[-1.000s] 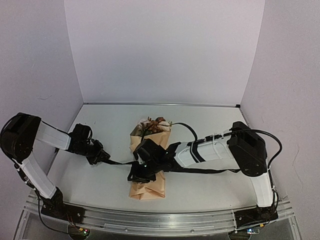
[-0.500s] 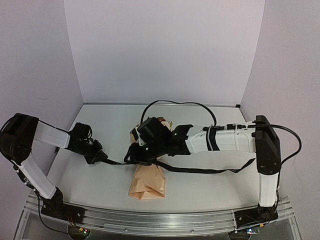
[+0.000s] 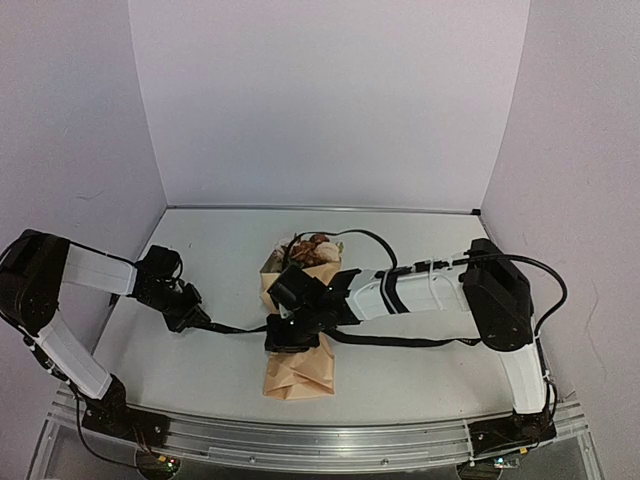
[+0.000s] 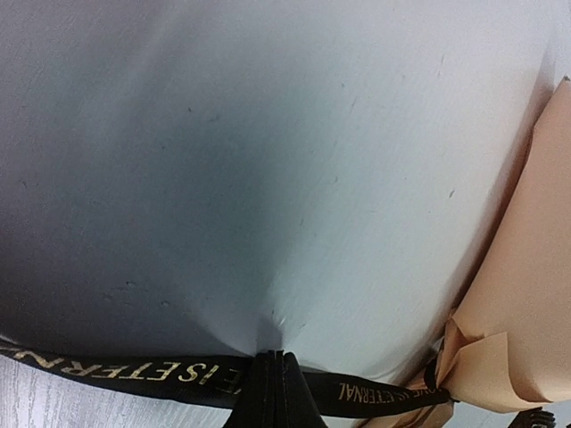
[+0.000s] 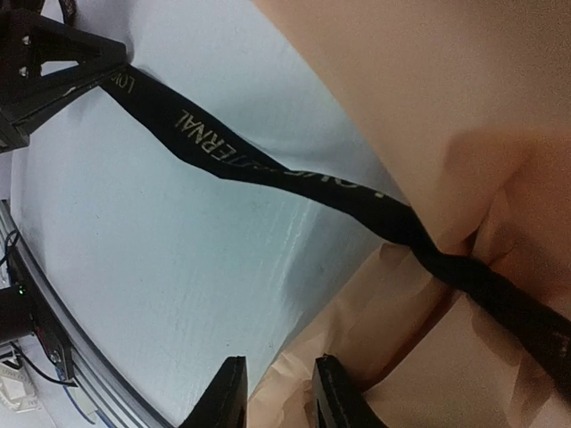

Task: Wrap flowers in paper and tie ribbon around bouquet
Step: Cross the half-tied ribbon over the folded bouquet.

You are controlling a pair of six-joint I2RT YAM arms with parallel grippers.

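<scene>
Now you're mid-tie: your left pincer (image 4: 272,385) is clamped on the lettered ribbon (image 4: 134,372), which crosses the bouquet (image 3: 298,368) just beyond your right pincer (image 5: 278,379), slightly parted, apparently empty. Next, probably catch the other strand and cross it.

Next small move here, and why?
Probably move the open right fingers onto the ribbon where it crosses the bouquet and close: the left fingers pinch it on one side, while the far run lies loose on the table.
</scene>
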